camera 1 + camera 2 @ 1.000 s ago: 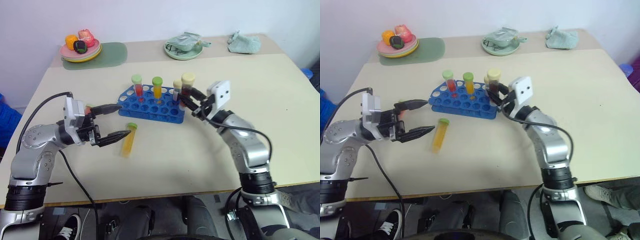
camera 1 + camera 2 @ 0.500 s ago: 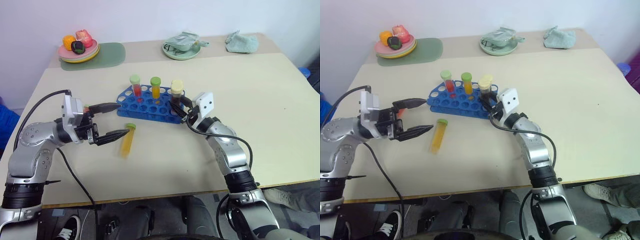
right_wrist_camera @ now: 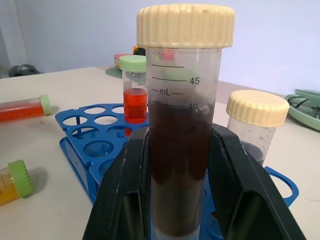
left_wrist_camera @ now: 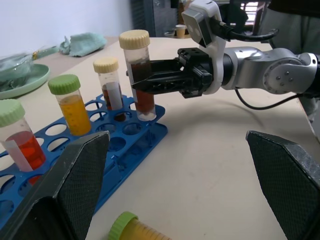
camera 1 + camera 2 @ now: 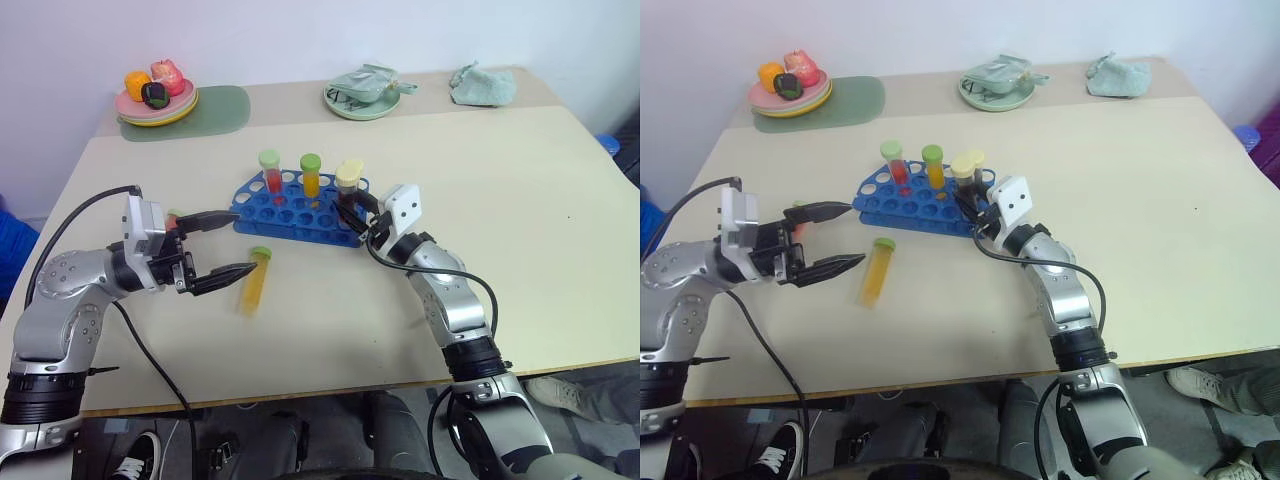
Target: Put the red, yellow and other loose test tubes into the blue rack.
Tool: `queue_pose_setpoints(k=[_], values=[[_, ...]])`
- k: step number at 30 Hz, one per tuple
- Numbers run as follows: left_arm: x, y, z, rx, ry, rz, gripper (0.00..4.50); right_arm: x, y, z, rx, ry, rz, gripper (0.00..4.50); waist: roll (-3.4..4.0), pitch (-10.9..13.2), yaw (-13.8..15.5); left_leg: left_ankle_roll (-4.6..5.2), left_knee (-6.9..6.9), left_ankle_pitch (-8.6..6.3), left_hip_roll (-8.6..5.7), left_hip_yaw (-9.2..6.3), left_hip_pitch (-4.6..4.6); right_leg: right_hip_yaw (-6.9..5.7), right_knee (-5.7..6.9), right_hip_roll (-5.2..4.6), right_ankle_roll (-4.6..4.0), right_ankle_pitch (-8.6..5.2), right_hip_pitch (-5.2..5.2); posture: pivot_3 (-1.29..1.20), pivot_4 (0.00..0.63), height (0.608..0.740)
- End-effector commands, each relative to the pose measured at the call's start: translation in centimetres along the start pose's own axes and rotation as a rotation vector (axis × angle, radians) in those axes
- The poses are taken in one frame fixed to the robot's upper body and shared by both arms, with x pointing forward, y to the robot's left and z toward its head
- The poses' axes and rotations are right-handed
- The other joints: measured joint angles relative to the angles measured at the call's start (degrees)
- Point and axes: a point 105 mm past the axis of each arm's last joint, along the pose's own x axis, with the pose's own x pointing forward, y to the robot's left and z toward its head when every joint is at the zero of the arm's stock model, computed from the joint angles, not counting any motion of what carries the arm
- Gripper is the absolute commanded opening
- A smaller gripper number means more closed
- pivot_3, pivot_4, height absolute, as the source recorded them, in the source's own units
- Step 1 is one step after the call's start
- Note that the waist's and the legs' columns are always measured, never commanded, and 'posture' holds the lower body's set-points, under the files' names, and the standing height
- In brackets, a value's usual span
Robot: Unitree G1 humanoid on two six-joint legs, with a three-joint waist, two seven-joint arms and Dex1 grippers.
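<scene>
a beige tabletop (image 5: 560, 200) holds a blue rack (image 5: 300, 207) near its middle, slightly toward the far edge. standing upright in the rack are a green-capped tube of red liquid (image 5: 271, 172), a green-capped tube of orange-yellow liquid (image 5: 311, 175), and a shorter cream-capped tube (image 4: 111, 87) with dark liquid. the right claw (image 5: 347, 209) is closed around a cream-capped tube of dark brown liquid (image 3: 183, 125), gripping it on both sides and holding it upright with its bottom end still above the rack's right end, just beside the shorter cream-capped tube.

the left claw (image 5: 232, 243) hangs just above the tabletop toward the left edge with its two black fingers (image 4: 67, 190) spread wide apart, gripping nothing. a loose green-capped yellow tube (image 5: 256, 278) lies on its side on the tabletop in front of the rack, just beside the left claw's nearer fingertip. a loose tube of red-orange liquid (image 3: 25, 109) with a green cap lies on its side left of the rack.

along the far edge sit a plate of toy food (image 5: 158, 95) on a green mat (image 5: 225, 108), a pale green dish (image 5: 365, 95), and a crumpled green cloth (image 5: 485, 83).
</scene>
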Motion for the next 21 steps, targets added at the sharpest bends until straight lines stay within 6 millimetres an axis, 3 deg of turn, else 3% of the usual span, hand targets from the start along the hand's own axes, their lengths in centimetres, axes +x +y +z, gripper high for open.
queue_pose_setpoints(k=[1, 8, 16, 21], values=[[-0.4, 0.1, 1.2, 0.052, -0.011, 0.006, 4.50, 0.3, 0.2, 0.6, -0.002, -0.027, 0.003, 1.29, 0.00, 0.00, 0.00, 0.00, 0.00, 0.00, 0.00, 0.00, 0.00, 0.00, 0.00, 0.00, 0.00, 0.00, 0.00, 0.00, 0.150, 0.740], [-0.5, 0.1, 1.3, 0.051, -0.012, 0.011, 4.50, -0.2, 0.0, 0.2, 0.019, -0.014, -0.005, 1.29, 0.00, 0.00, 0.01, 0.00, 0.00, 0.00, 0.00, 0.00, 0.01, 0.00, 0.00, 0.00, 0.00, 0.00, 0.00, 0.00, 0.150, 0.740], [-0.5, 0.1, 1.2, 0.051, -0.004, 0.008, 4.50, 0.0, 1.5, 0.1, 0.043, -0.019, 0.021, 1.29, 0.01, 0.00, -0.04, 0.00, 0.00, 0.00, 0.00, 0.01, 0.02, 0.00, 0.01, 0.00, 0.00, 0.00, 0.01, 0.00, 0.150, 0.740], [-0.4, 0.1, 1.3, 0.055, -0.005, 0.008, 4.50, -0.1, 1.1, -0.4, 0.071, -0.001, 0.015, 1.29, 0.01, 0.00, -0.08, 0.00, -0.01, 0.00, 0.00, 0.01, 0.02, 0.00, 0.00, 0.00, 0.00, 0.00, 0.00, 0.00, 0.150, 0.740]])
